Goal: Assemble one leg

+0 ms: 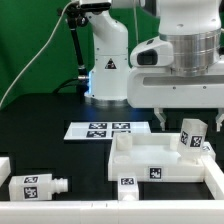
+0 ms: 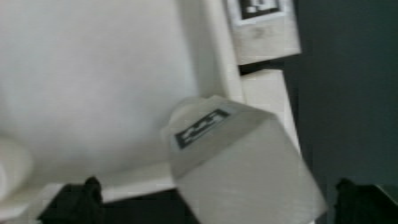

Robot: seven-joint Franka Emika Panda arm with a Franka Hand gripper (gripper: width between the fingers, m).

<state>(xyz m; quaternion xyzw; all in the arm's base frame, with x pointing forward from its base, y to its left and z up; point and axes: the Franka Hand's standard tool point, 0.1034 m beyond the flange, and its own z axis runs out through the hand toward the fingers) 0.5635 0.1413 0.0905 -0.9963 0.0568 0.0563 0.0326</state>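
A white leg [image 1: 190,136] with a black-and-white tag stands tilted on the large flat white square piece [image 1: 150,160] at its near right corner. My gripper [image 1: 187,120] hangs just above it, open, with a finger on either side. In the wrist view the leg [image 2: 246,160] lies between my fingertips [image 2: 80,203], with a gap on each side, over the white square piece [image 2: 107,80]. My gripper [image 2: 222,208] holds nothing. A second leg [image 1: 38,185] lies on its side at the exterior view's front left.
The marker board [image 1: 104,129] lies on the black table behind the square piece. The robot base [image 1: 105,70] stands at the back. Another white part [image 1: 4,166] shows at the exterior view's left edge. Part of a white piece [image 1: 214,182] sits at the front right.
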